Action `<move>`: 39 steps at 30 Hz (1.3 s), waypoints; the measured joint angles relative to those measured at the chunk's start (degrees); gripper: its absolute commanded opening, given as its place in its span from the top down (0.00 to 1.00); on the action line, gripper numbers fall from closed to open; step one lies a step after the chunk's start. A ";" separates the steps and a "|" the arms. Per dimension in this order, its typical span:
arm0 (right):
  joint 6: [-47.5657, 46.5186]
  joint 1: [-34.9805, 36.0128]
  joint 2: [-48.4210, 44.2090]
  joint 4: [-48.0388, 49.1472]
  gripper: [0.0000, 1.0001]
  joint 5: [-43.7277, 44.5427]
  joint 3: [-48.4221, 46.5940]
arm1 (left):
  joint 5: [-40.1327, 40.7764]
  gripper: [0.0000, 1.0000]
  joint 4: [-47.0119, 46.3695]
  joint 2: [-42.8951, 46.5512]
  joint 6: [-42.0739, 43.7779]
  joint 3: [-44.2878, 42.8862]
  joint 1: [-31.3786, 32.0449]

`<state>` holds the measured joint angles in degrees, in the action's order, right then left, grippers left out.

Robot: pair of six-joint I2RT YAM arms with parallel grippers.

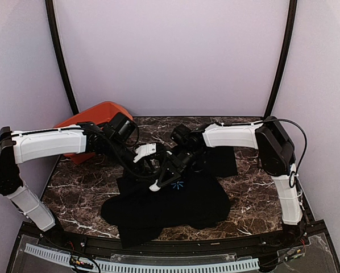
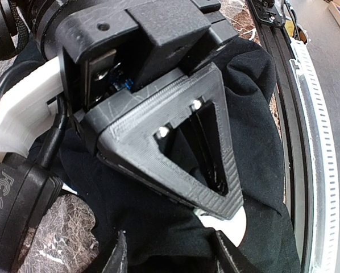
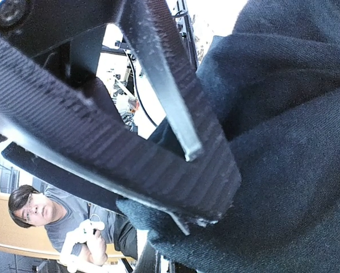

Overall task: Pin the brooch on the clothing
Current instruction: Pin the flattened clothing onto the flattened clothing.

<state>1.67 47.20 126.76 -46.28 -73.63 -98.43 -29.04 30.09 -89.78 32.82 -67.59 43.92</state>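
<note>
Black T-shirt [image 1: 158, 207]: lies crumpled at the front centre of the marble table [image 1: 249, 187], light-blue print [image 1: 177, 183] facing up; white brooch visible at the right gripper's fingertips. Right gripper [image 3: 207, 182]: fingers pressed together, pinching a fold of the T-shirt near the print. Left gripper [image 2: 173, 259]: fingers apart with cloth bunched between them; whether they hold it cannot be told.

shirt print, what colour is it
Light blue print, seen best in the top external view.

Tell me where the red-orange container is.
Top view: the red-orange container sits at the table's back left corner, behind the left arm.
</note>
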 measured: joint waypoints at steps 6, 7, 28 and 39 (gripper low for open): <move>0.39 0.00 0.00 0.09 1.00 -0.24 0.13 | -0.02 0.47 -0.02 0.00 0.15 0.00 0.00; 0.48 0.00 0.00 0.11 1.00 -0.26 0.15 | -0.04 0.47 0.00 0.00 0.20 0.00 0.00; 3.82 -0.61 0.00 0.76 1.00 2.32 0.20 | 6.51 0.48 0.90 -1.60 0.83 -1.75 1.86; 6.43 -0.87 0.00 1.22 1.00 4.44 0.20 | 11.78 0.51 0.87 -2.32 0.87 -1.97 3.82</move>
<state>8.10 46.33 126.76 -45.06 -69.19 -98.24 -17.26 30.96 -92.09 33.69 -69.56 47.75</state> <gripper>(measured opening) 0.021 0.504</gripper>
